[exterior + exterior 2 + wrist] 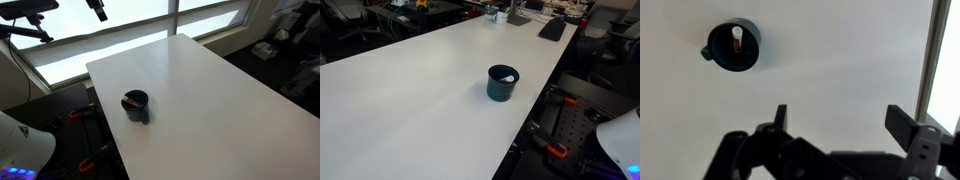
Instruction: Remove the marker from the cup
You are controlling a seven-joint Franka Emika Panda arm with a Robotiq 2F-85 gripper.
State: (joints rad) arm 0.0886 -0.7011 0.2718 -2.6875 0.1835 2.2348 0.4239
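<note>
The dark navy cup (136,106) stands on the white table (210,100) near one long edge; it also shows in the other exterior view (502,83) and at the top left of the wrist view (734,46). The reddish-brown marker (130,101) rests inside the cup, leaning on its rim; from above it shows as a short stick with a pale end (735,40). In an exterior view the marker is partly hidden by the cup wall. My gripper (840,118) is open and empty, high above the table, well away from the cup. It shows in part at the top of one exterior view.
The table edge (535,110) runs close to the cup. A keyboard (553,29) and small items (500,15) lie at the table's far end. Windows (120,40) stand behind the table. Red clamps (557,152) are on a black stand beside it.
</note>
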